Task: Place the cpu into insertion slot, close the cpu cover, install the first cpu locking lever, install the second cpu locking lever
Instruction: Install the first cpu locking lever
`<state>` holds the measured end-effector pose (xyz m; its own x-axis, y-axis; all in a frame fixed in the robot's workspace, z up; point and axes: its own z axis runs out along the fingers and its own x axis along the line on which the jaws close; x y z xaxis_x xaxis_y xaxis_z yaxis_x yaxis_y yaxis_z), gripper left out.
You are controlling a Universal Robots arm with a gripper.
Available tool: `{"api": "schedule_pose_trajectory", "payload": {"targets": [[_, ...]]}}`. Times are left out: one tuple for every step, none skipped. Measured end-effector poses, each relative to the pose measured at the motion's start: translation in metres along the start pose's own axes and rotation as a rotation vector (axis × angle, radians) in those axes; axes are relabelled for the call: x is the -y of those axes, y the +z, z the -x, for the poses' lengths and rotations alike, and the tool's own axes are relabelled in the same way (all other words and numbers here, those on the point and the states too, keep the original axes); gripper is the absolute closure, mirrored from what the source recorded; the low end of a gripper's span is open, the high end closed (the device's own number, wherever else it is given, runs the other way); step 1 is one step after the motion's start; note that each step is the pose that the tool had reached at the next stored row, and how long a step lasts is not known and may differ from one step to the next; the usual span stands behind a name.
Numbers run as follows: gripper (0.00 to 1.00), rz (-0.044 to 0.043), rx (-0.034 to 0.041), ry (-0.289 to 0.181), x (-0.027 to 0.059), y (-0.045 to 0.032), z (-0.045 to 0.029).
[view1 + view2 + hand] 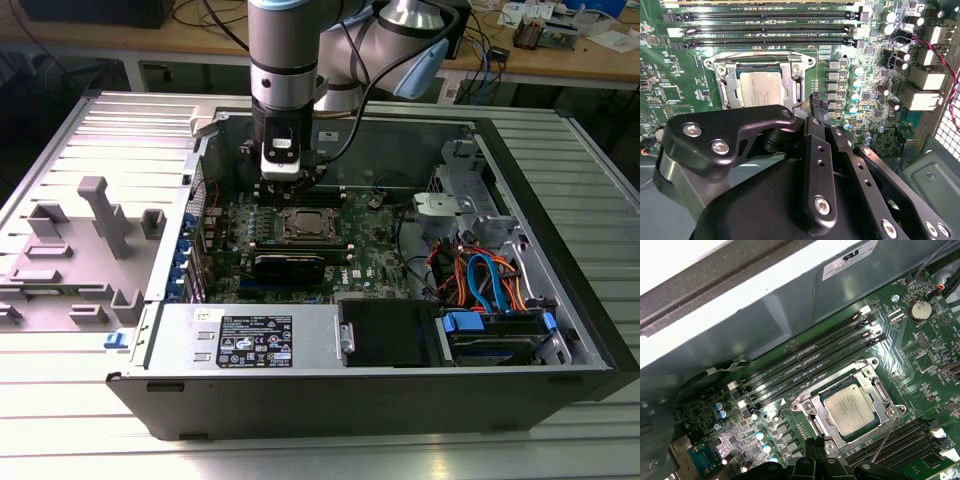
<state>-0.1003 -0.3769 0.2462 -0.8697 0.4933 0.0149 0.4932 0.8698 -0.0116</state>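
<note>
The cpu [759,88], a flat silver square, lies in its socket on the green motherboard [375,245]; it also shows in the first wrist view as the cpu [850,405] and in the exterior view as the cpu [306,225]. The cpu cover [760,62], a silver frame, lies flat around it, seen too as the cpu cover [814,409]. A thin wire locking lever [885,440] stands slanted up beside the socket. My gripper [815,98] hangs just over the socket's edge with its black fingers together; whether it touches the lever I cannot tell. In the exterior view the gripper [283,186] sits behind the socket.
Black memory slots [765,30] run alongside the socket. A long black card [288,265] lies in front of it. The open computer case [300,345] holds a drive bay with orange and blue cables [480,275] on the exterior view's right. Grey fixtures [95,215] stand outside on the left.
</note>
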Motion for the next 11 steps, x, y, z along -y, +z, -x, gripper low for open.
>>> {"api": "schedule_pose_trajectory", "payload": {"targets": [[0.89, -0.0001, 0.0000, 0.000, 0.0000, 0.0000, 0.0000], [0.89, 0.0000, 0.0000, 0.000, 0.0000, 0.0000, 0.0000], [0.89, 0.0000, 0.0000, 0.000, 0.0000, 0.0000, 0.0000], [0.89, 0.0000, -0.0001, 0.000, 0.0001, 0.0000, 0.0000], [0.89, 0.0000, -0.0001, 0.000, 0.0001, 0.0000, 0.0000], [0.89, 0.0000, -0.0001, 0.000, 0.0001, 0.0000, 0.0000], [0.89, 0.0001, -0.0001, -0.001, 0.0003, 0.0000, -0.0003], [0.89, 0.0001, -0.0001, -0.005, 0.0007, 0.0000, -0.0010], [0.89, 0.0000, 0.0000, -0.013, 0.0009, 0.0000, -0.0015], [0.89, -0.0004, 0.0002, -0.035, 0.0010, 0.0000, -0.0016], [0.89, -0.0006, 0.0004, -0.059, 0.0010, 0.0000, -0.0016]]}}
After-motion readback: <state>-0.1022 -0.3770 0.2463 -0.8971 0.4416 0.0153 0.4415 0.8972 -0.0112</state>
